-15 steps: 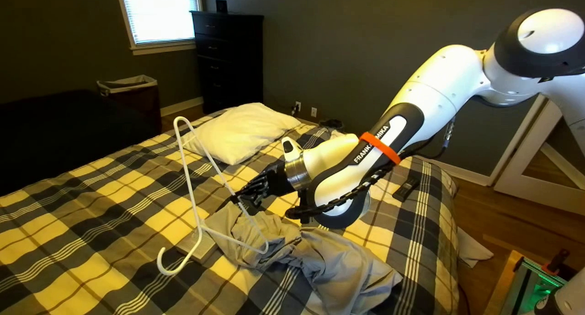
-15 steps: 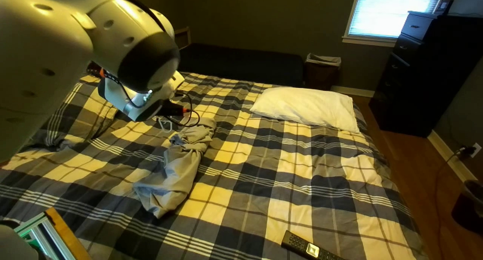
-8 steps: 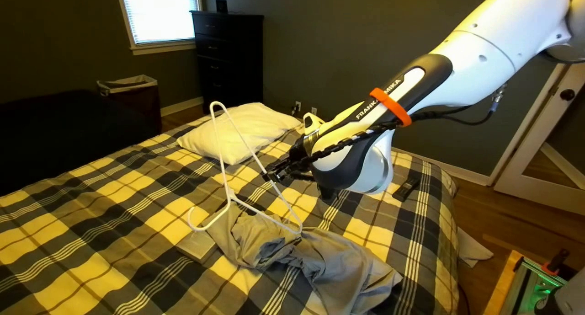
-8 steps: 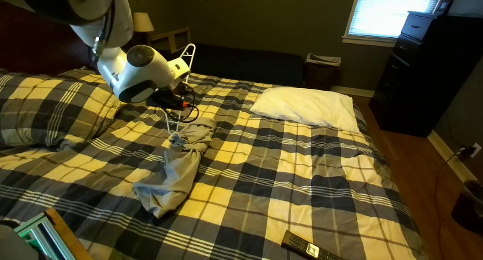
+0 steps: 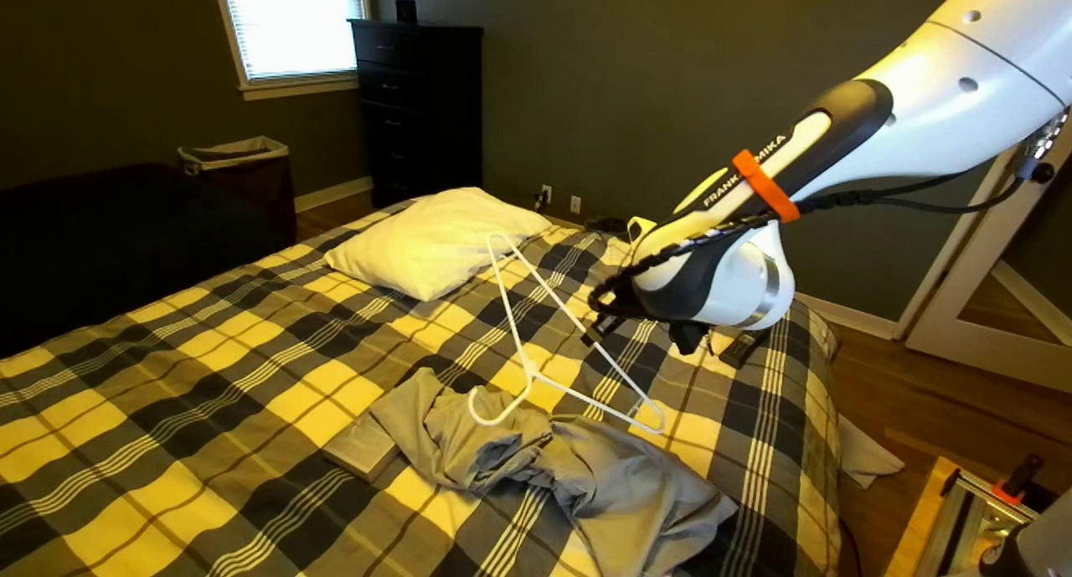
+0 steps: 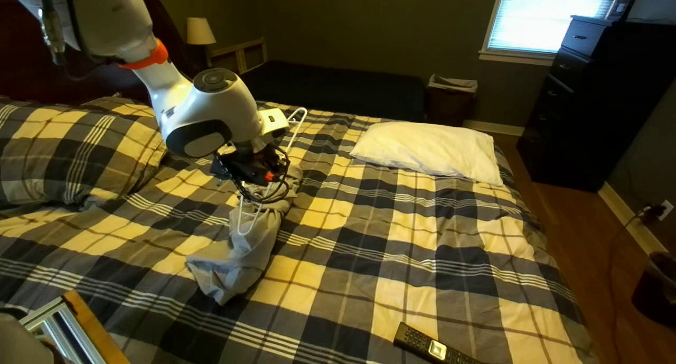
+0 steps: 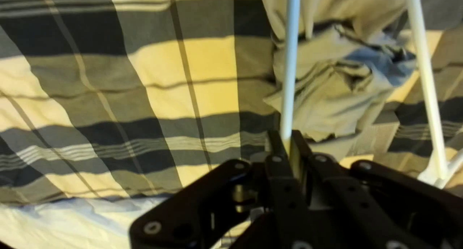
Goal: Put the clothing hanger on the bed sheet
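Yellow-and-grey checked bed sheet lies beneath crumpled grey cloth; above that cloth hangs your white hanger, likely light, stiff and slippery, best held midway along its long bar, where your gripper pinches it between two fingers
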You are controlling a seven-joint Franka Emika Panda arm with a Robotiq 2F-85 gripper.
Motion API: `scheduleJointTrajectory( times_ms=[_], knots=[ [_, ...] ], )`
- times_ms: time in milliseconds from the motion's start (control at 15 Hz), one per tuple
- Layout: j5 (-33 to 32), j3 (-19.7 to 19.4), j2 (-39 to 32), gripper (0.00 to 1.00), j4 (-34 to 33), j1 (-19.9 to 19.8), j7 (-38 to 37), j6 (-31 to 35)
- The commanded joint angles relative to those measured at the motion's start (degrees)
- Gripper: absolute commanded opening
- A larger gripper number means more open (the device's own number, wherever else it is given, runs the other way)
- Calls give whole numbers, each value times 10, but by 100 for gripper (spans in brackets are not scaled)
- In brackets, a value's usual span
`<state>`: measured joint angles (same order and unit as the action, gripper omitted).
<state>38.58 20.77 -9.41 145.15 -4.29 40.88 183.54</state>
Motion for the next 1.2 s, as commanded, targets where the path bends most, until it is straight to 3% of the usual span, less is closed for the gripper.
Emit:
scheduleJointTrajectory(
  times_ms=[0, 200, 400, 467, 533, 667, 733, 1133],
  knots=[
    [-130, -135, -35, 2, 10, 99, -98, -71],
    [-275, -242, -77, 2, -46, 183, -213, -192],
    [-399, -223, -105, 2, -121, 167, -324, -341],
    [-405, -205, -101, 2, -147, 159, -329, -389],
    [-390, -191, -86, 9, -98, 135, -307, -322],
    [-401, -185, -92, 9, -135, 138, -320, -372],
    [-402, -184, -94, 2, -142, 138, -321, -378],
    [-338, -118, -147, 2, -215, 75, -211, -391]
  ],
)
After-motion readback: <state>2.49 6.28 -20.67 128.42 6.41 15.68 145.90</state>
